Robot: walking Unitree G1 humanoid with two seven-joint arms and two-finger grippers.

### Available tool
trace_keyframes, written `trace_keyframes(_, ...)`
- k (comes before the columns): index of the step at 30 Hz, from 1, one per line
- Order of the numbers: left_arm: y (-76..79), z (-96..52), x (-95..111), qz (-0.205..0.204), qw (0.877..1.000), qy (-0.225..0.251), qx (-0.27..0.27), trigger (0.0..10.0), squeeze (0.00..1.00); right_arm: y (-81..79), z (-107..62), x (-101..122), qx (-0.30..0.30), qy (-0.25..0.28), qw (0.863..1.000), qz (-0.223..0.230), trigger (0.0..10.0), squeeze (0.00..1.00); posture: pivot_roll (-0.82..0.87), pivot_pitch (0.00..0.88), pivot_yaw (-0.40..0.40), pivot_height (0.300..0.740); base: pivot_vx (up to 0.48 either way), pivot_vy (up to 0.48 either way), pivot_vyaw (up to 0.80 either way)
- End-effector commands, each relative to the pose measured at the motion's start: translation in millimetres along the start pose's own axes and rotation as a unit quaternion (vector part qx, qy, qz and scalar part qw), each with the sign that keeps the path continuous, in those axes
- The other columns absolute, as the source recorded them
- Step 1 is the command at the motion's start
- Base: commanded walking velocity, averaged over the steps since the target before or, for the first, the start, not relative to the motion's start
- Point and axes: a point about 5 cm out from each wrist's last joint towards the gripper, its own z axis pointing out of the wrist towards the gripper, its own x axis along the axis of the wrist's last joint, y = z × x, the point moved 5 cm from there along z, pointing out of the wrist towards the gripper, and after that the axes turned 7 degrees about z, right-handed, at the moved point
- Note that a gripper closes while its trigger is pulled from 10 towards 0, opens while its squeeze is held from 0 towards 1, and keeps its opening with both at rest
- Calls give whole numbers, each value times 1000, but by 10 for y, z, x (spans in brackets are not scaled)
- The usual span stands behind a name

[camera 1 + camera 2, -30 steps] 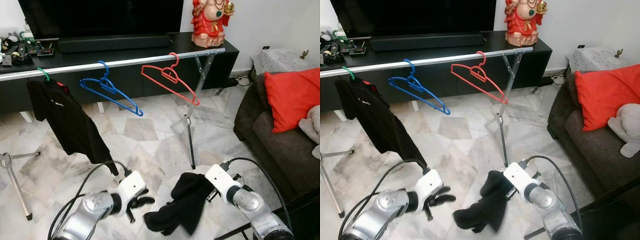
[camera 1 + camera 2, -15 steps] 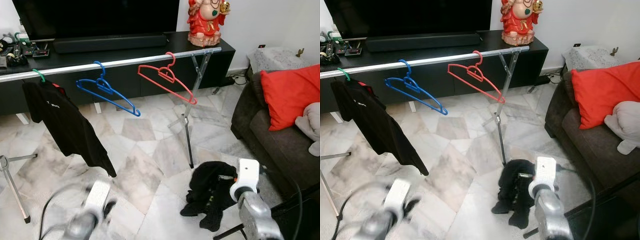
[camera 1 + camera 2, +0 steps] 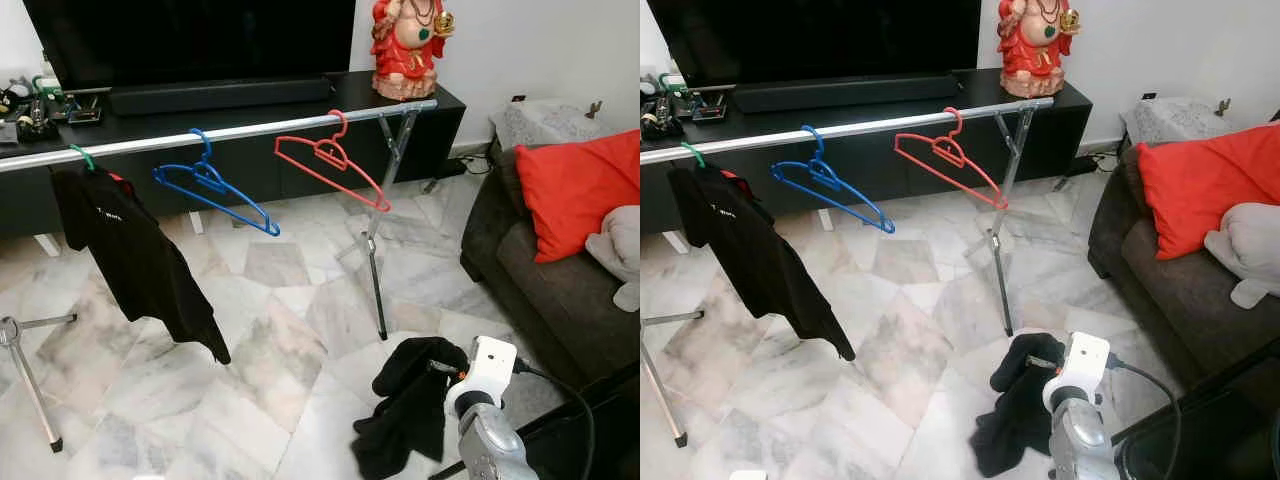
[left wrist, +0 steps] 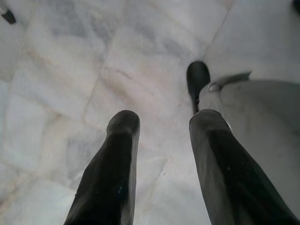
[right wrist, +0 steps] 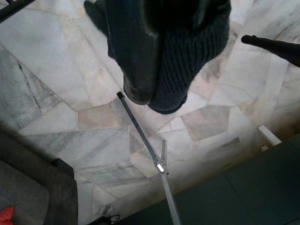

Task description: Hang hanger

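Note:
A silver rail [image 3: 250, 128] crosses the room in front of the TV console. On it hang an empty red hanger [image 3: 335, 165], an empty blue hanger [image 3: 215, 188] and a green hanger [image 3: 85, 153] carrying a black shirt [image 3: 135, 255]. Low at the right, my right gripper [image 3: 440, 368] is shut on a black knitted garment [image 3: 410, 410] that droops toward the floor. In the right wrist view the garment [image 5: 187, 61] wraps one finger [image 5: 136, 56]. My left gripper [image 4: 164, 122] is open over bare marble floor, holding nothing.
A black console [image 3: 400, 100] with a red statue [image 3: 408, 45] stands behind the rail. A dark sofa [image 3: 540, 270] with a red cushion [image 3: 575, 190] is at the right. The rack's right stand [image 3: 378, 270] and left tripod leg [image 3: 25, 370] rest on the marble floor.
My left arm has dropped out of the eye views. The right gripper has shifted slightly to the right, the black garment still in it. The hangers have not moved.

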Motion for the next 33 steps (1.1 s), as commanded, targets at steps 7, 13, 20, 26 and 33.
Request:
trace_keyframes(7,115,6,-2,-26,999,4,-22,10000,0,-65,8,132,17,26,999,-15,10000,0,-47,46,8,740,0,0,0)
trace_keyframes(13,161,6,-21,-12,999,0,-31,10000,0,-209,-85,341,56,92,993,-58,10000,0,-49,27,14,740,212,0,0)
trace_keyframes(20,172,-7,-70,-20,999,-3,-33,10000,0,-202,-234,524,41,159,983,-84,10000,0,-60,19,24,740,266,0,0)
trace_keyframes(26,195,-11,-85,-23,999,-3,-38,10000,0,-232,-286,467,39,158,984,-75,10000,0,-61,18,23,740,304,0,0)
trace_keyframes(33,216,0,-53,-27,999,-2,-37,10000,0,-271,-267,520,47,161,982,-86,10000,0,-57,46,13,740,314,0,0)
